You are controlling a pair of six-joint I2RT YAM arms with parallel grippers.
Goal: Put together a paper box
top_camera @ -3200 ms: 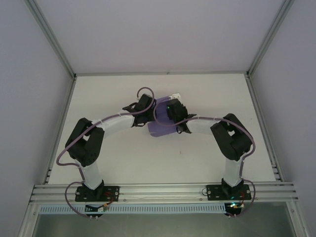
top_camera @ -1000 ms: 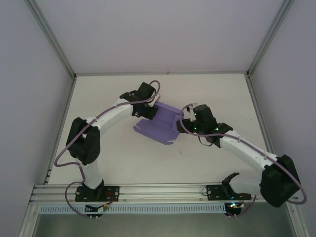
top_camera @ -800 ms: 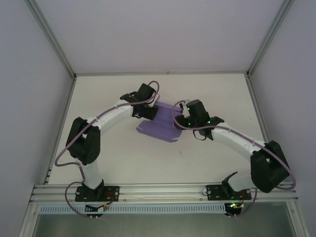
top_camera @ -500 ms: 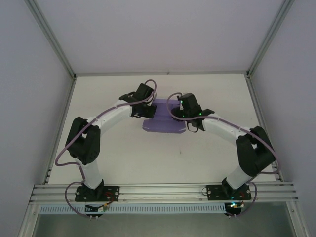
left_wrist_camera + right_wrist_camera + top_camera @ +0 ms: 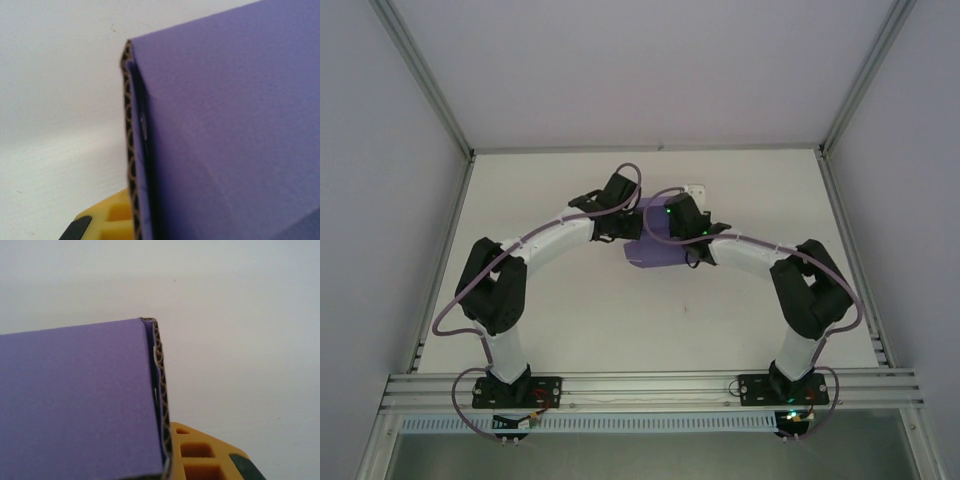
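Paper box [image 5: 655, 252] pinched from both sides at upper centre.
The left gripper [image 5: 628, 228] and right gripper [image 5: 672, 228] were clamped tight on its opposite ends; the card's corrugated edge sat beside each yellow finger [image 5: 107, 222].

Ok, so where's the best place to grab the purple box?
Grab it by its thin side edges, coming in from either side. The box is flat folded card, so an edge is slim enough to slip between two fingers, while the broad faces are too wide to pinch. The left hand is shut on its left side and the right hand on its right.
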